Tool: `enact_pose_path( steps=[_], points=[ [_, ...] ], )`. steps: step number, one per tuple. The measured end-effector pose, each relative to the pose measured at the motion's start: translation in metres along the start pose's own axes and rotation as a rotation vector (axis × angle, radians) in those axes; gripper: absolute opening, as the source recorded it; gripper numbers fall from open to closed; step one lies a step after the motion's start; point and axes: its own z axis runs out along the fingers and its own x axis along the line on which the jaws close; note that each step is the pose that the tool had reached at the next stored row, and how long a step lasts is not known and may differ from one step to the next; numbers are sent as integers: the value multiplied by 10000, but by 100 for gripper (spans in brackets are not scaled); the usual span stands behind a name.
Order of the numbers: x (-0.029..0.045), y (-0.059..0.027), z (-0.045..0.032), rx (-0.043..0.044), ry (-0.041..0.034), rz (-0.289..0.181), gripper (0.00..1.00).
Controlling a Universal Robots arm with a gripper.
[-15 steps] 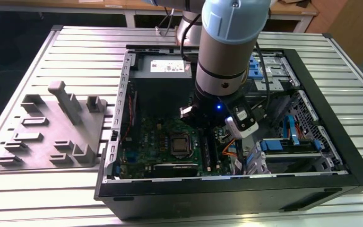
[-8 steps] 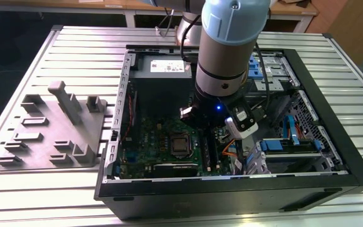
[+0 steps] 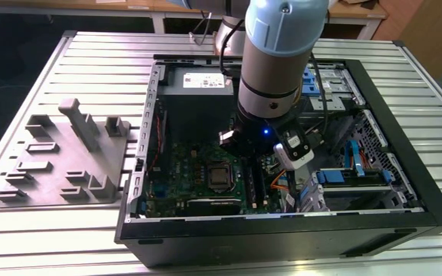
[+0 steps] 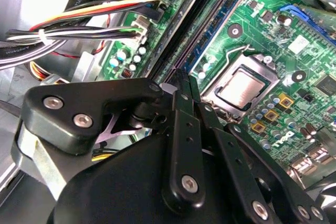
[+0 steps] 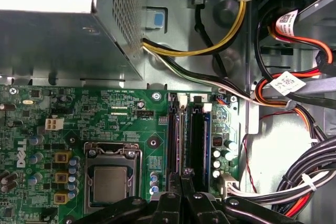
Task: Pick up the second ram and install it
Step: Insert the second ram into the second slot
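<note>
Open black computer case on slatted metal table; grey moulded fixture tray right beside case.

Green motherboard inside case; silver processor socket beside long black slot rails.

Black gripper low over rails, fingers pinched together on thin dark edge, likely second ram, just above slot.

Risks, judged: stick misaligned with slot or notch, jams; cable bundle near rails snags.

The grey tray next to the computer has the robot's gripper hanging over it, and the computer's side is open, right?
Not quite. In the exterior view the grey tray sits by itself on the table, and the gripper is down inside the open computer case, over the green motherboard. Both wrist views show it by the black memory slots. The case is open, as you said.
</note>
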Motion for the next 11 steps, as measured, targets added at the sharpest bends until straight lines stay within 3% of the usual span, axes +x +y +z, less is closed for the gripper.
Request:
enact_pose_path(
  steps=[11],
  points=[
    [0, 0, 2, 0, 0, 1, 8]
  ],
)
